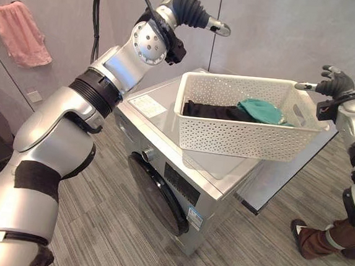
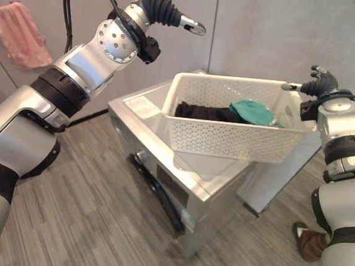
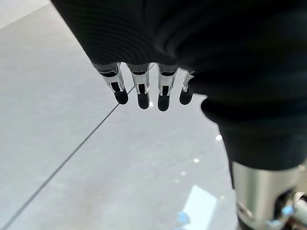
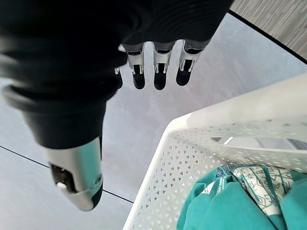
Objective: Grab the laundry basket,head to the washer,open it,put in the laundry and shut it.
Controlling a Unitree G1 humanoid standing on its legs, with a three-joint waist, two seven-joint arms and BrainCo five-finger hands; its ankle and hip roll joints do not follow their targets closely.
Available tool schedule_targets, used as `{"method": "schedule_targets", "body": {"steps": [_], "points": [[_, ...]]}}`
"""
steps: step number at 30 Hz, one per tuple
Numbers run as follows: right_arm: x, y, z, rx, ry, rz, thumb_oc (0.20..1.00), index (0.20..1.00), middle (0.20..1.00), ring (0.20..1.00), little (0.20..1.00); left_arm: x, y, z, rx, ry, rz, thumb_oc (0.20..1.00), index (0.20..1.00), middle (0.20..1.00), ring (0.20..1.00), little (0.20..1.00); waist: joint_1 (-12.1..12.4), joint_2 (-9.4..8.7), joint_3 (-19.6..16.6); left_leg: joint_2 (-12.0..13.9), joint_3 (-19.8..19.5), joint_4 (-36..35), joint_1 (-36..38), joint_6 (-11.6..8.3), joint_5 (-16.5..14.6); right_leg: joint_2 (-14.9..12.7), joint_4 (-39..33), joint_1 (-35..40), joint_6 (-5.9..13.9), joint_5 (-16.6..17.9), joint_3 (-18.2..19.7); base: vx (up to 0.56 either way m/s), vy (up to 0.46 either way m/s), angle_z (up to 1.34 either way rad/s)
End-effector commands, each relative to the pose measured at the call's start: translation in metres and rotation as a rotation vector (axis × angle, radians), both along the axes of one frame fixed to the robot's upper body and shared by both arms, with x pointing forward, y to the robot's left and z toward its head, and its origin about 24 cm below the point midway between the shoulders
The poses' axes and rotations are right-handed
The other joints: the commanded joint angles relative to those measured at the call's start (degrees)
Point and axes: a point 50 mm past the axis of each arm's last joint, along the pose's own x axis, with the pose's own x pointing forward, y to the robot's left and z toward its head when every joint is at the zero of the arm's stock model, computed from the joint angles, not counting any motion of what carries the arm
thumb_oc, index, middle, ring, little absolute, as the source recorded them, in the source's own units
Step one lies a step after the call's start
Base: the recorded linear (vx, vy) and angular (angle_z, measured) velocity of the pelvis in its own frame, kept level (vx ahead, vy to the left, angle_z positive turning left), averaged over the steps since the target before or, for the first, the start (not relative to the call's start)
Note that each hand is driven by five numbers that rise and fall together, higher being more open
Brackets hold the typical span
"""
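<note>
The white laundry basket (image 1: 247, 117) is seen at centre right of the head views, resting on top of the washer (image 1: 179, 183) and overhanging its edge. A black garment (image 1: 207, 110) and a teal garment (image 1: 260, 110) lie inside. The left hand (image 1: 207, 22) is raised at upper centre, fingers relaxed and empty. The right hand (image 1: 332, 81) hovers at the basket's right end, fingers loosely spread, nothing gripped. The washer door (image 1: 153, 199) appears shut, so opening is judged next; the basket should first be left steady.
</note>
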Motion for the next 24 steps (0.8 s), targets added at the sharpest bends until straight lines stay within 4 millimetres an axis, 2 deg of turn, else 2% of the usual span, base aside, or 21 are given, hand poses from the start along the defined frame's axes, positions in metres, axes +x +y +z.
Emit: {"method": "schedule_targets", "body": {"steps": [1,5,8,16,17,19,24], "points": [[-0.012,-0.022,0.035,-0.021,-0.115,-0.068,1.0,1.0,1.0,1.0,1.0,-0.006,0.016,0.039,-0.116,-0.093,0.026,1.0,1.0,1.0,1.0,1.0,2.54,-0.94,-0.57,4.85,5.54,0.18,1.46,-2.15,0.56,-1.28,-0.01,6.92,4.28,-10.76,0.11,-0.04,-0.058,0.17],[-0.018,-0.034,0.032,-0.014,-0.101,-0.104,1.0,1.0,1.0,1.0,1.0,-0.006,0.022,0.038,-0.128,-0.079,0.024,1.0,1.0,1.0,1.0,1.0,3.09,-0.9,-0.56,5.92,5.06,0.18,1.16,-2.86,2.52,-0.17,-0.01,7.11,3.49,-11.43,-0.18,-0.08,-0.08,0.05],[-0.026,-0.047,0.026,-0.006,-0.087,-0.14,1.0,1.0,1.0,1.0,1.0,-0.007,0.024,0.041,-0.075,-0.101,0.044,1.0,1.0,1.0,1.0,1.0,3.28,-0.73,-0.38,6.77,4.8,0.18,0.81,-3.33,3.97,0.75,-0.01,7.18,2.98,-11.88,-0.31,-0.09,-0.086,0.1],[-0.053,-0.085,-0.001,0.035,-0.018,-0.255,1.0,1.0,1.0,1.0,1.0,-0.007,0.05,0.061,0.025,-0.166,0.196,1.0,1.0,1.0,1.0,1.0,3.95,-0.02,0.48,9.37,5.03,0.66,0.1,-4.38,7.41,2.97,-0.01,7.54,1.93,-12.83,-0.61,-0.08,-0.073,0.02],[-0.055,-0.087,-0.011,0.046,0.011,-0.264,1.0,1.0,1.0,1.0,1.0,-0.006,0.056,0.063,0.024,-0.169,0.231,1.0,1.0,1.0,1.0,1.0,4.0,0.07,0.67,9.77,5.36,0.8,0.03,-4.39,7.73,3.12,-0.01,7.63,1.73,-12.92,-0.66,-0.08,-0.055,-0.02],[-0.054,-0.086,-0.014,0.047,0.02,-0.261,1.0,1.0,1.0,1.0,1.0,-0.004,0.058,0.063,0.028,-0.169,0.253,1.0,1.0,1.0,1.0,1.0,4.0,0.05,0.89,9.88,5.46,0.89,0.0,-4.39,7.86,3.17,-0.01,7.68,1.68,-12.88,-0.64,-0.06,-0.043,-0.02],[-0.033,-0.056,-0.038,0.04,0.06,-0.147,1.0,1.0,1.0,1.0,1.0,0.017,0.076,0.04,0.069,-0.107,0.425,1.0,1.0,1.0,1.0,1.0,1.99,0.28,1.44,10.41,6.42,0.64,-0.27,-4.54,9.01,3.58,-0.01,7.44,1.33,-12.84,0.2,-0.04,-0.029,0.13]]}}
